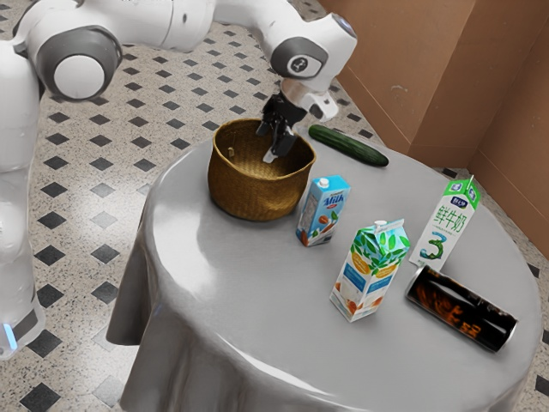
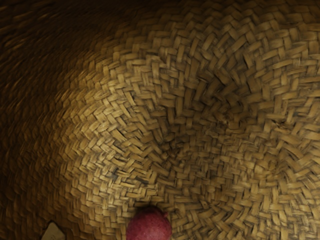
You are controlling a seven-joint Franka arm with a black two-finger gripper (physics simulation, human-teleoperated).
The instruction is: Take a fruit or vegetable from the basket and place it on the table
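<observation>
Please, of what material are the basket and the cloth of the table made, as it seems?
The basket looks like woven straw or similar plant fibre, matt and golden brown: flat strips cross in a herringbone weave. The tablecloth hangs in folds, so probably fabric; its glossy highlights could also mean satin or coated plastic.

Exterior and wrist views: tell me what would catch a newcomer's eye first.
Probably the black hand reaching down into the woven basket. In the wrist view, a round red thing, perhaps a fruit, stands out at the lower edge. Next, likely, the dark can lying on its side toward the exterior view's right.
</observation>
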